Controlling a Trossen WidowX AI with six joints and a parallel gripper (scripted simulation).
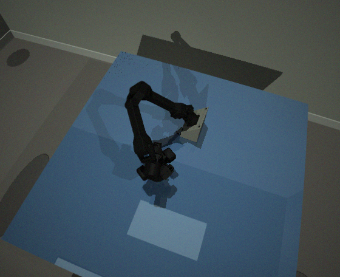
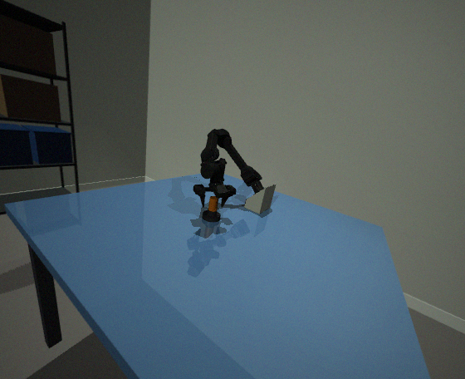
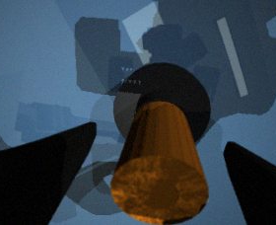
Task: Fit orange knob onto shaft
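Observation:
The orange knob [image 2: 213, 204] [image 3: 161, 143] stands upright on the black round pedestal [image 2: 211, 217] [image 3: 185, 89]. Its lower end meets the pedestal top with no gap that I can make out. The silver shaft and the knob's hole are hidden, so the flat sides do not show. My gripper [image 2: 213, 206] [image 3: 159, 137] is open, with one finger on each side of the knob and space between each finger and the knob. In the top view the arm's wrist hides the knob and the pedestal.
A beige wedge-shaped block [image 1: 192, 134] [image 2: 259, 204] stands beside the arm's base on the blue table [image 1: 243, 136] [image 2: 312, 266]. Pale light patches and arm shadows lie on the table. A shelf rack [image 2: 69, 100] with boxes stands far behind at the left.

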